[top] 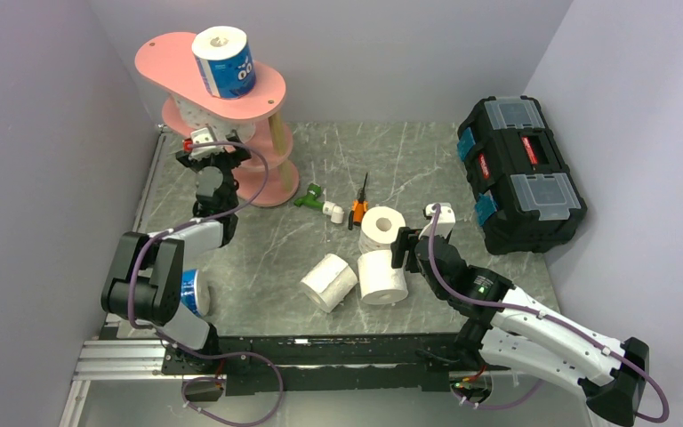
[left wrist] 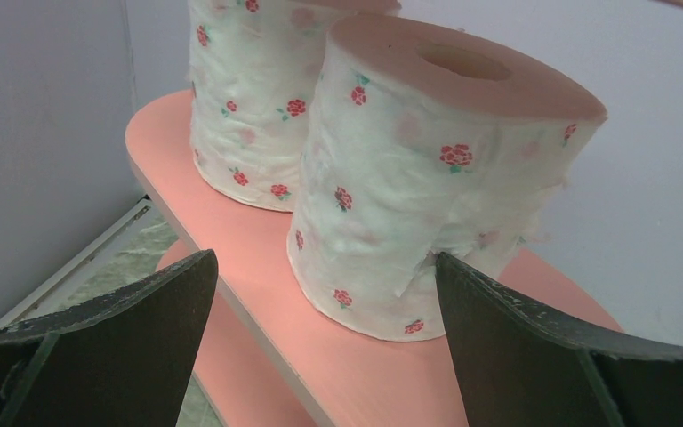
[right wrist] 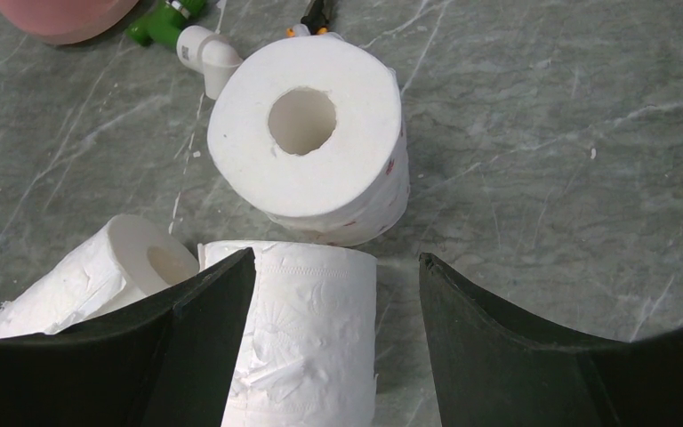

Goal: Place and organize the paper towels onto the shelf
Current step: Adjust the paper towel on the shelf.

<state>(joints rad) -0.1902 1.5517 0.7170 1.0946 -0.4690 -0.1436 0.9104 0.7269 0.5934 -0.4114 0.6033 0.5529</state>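
White and plain, a paper towel roll point(right wrist: 307, 338) lies on its side on the grey marbled table point(right wrist: 542, 133), between the parted jaws of the right gripper point(right wrist: 336, 258) and not yet pinched. Its core axis runs level, pointing away toward an upright rose-dotted roll point(right wrist: 307, 133) just beyond. This looks like a pickup: closing on the curved wall comes next, then a lift. Farther off, the left gripper point(left wrist: 325, 258) stands wide apart and empty, facing two rose-printed rolls point(left wrist: 427, 178) upright on the middle tier of the pink shelf point(left wrist: 231, 231).
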